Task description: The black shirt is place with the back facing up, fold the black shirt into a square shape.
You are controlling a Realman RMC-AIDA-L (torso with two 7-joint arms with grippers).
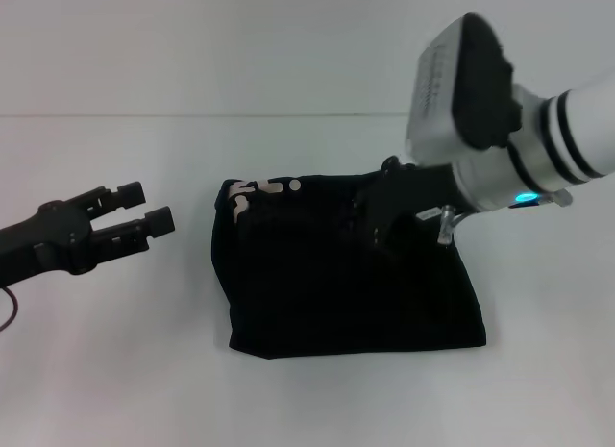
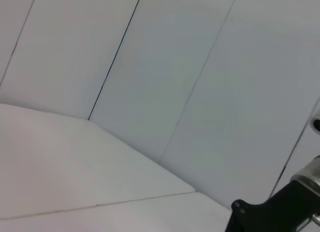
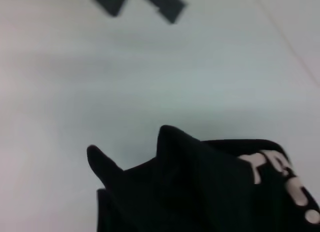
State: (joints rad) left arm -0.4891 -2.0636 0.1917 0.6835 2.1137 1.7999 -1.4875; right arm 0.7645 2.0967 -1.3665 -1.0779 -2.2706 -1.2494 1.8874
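Black shirt [image 1: 351, 279] lies folded near-square mid-desk [image 1: 115, 370]. My right fingers [image 1: 384, 216] press at its far edge, grip unreadable. Left fingers [image 1: 144, 209] spread, idle beside it. Smooth corners flat; lift away gently.

The black shirt [image 1: 346, 284] is plain black with a small white print at one corner; the table [image 1: 115, 370] is white; the left gripper [image 1: 149, 214] is black; the right gripper [image 1: 394, 221] black on a white-and-black-ringed arm
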